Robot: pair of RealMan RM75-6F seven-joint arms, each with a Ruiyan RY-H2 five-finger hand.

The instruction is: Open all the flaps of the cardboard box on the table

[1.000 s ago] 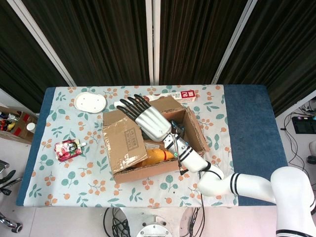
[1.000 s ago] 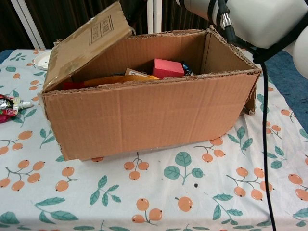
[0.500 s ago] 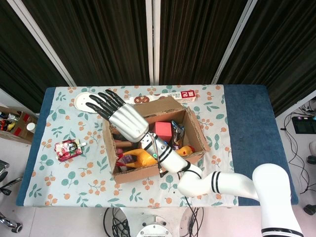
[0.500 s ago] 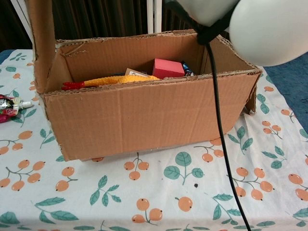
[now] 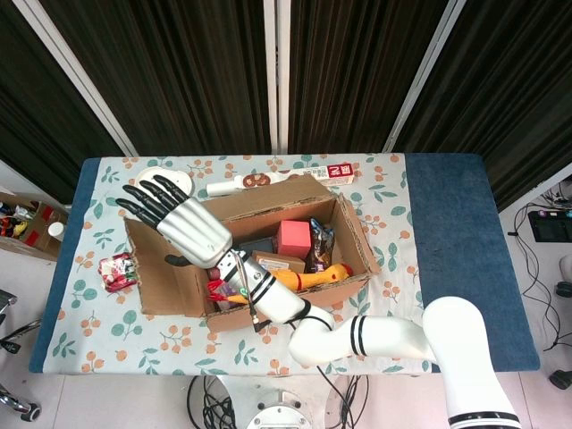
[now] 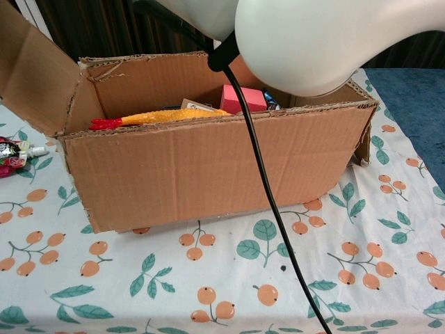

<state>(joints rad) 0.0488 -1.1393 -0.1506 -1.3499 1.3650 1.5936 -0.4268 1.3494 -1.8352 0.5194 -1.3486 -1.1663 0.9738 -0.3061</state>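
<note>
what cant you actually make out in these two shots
- Left hand: in neither view.
- Right hand: head view shows it spread over the left flap; contact cannot be told. Chest view: its arm blocks it.
- Pouch: half hidden by that flap.
- Cardboard box contents: near wall hides most, chest view.

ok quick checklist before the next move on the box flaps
1. Left flap folded outward: ok, it lies open past the box wall.
2. Right hand holding anything: ok, flat with fingers spread over the flap, gripping nothing.
3. Other flaps open: cannot tell fully; the box top is open with the rubber chicken and red block showing, but the far flap is partly hidden.
4. Snack pouch clear of the flap: not ok, the flap edge reaches it.
5. Left hand ready: cannot tell, not seen in either view.
</note>
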